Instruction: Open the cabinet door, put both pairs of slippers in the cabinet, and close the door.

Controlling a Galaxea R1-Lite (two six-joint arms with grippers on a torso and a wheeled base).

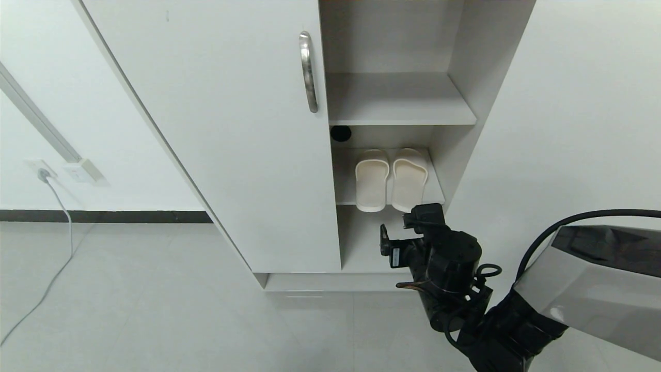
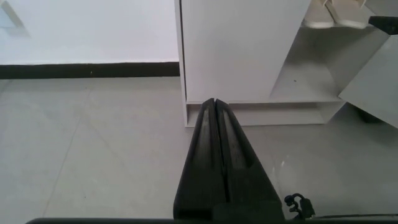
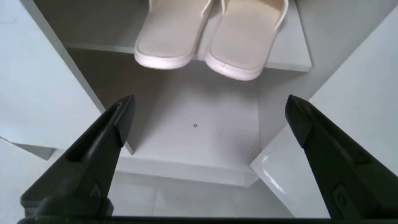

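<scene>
Head view: The cabinet [image 1: 397, 101] is open on one side. One pair of slippers [image 1: 391, 178] sits side by side on the middle shelf, poking a little over its edge. The right gripper [image 1: 407, 225] hangs just under and in front of them. A shut door [image 1: 217, 129] with a handle [image 1: 308, 72] covers the other side.

Left wrist view: The left gripper [image 2: 214, 109] has its jaws pressed together with nothing in them. It is held back in front of the cabinet, well above the floor [image 2: 93, 143], I think to be out of the way.

Right wrist view: The right jaws are wide apart and empty. They face the bottom shelf [image 3: 199, 134] under the slippers. The open door [image 3: 348, 87] stands to one side. This pair looks done. I think the other pair comes next, and then the door gets closed.
</scene>
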